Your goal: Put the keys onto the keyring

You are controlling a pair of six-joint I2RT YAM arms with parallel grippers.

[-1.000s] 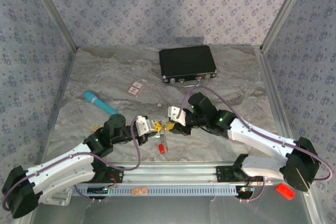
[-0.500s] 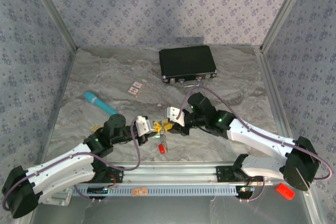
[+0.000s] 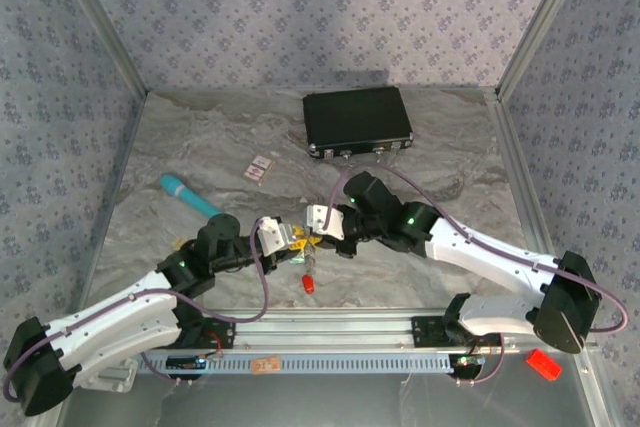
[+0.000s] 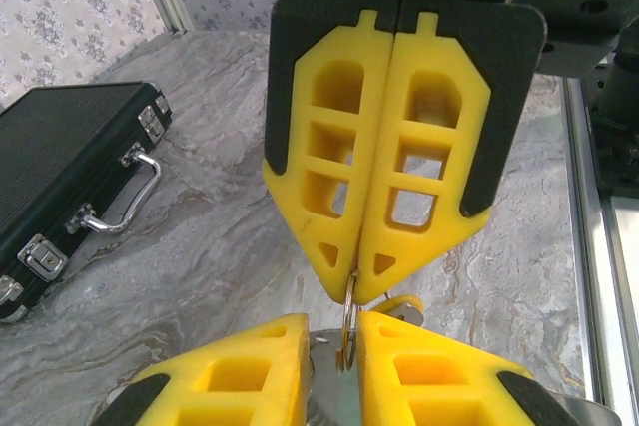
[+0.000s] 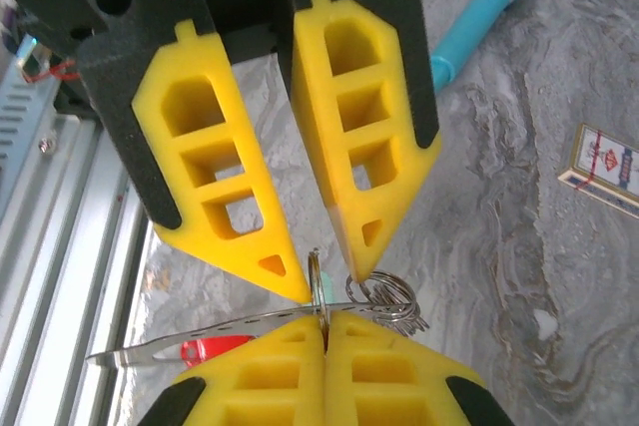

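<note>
I see the right gripper (image 4: 355, 281) fully closed, and its two yellow fingertips pinch the top of the keyring (image 4: 346, 331). The left gripper (image 5: 326, 278) is a little open. Its fingers (image 5: 215, 187) stand on both sides of the ring with a narrow gap, and whether one tip touches the wire I cannot tell.

The two grippers meet tip to tip, with the keyring held just between them. In both wrist views the ring is seen from its edge — a thin upright line that passes straight from one pair of tips to the other.

Just beside the right gripper's tips hangs a bunch of smaller wire rings (image 5: 391, 304). A thin metal strip (image 5: 170, 346) goes out sideways from under these tips, toward the aluminium rail. In the top view the red tag (image 3: 309, 285) lies below the grippers, on the side of the arm bases, and its long axis points back toward the ring.

A small yellow piece (image 4: 404, 304) sits close beside the ring — maybe a key, I cannot tell.
</note>
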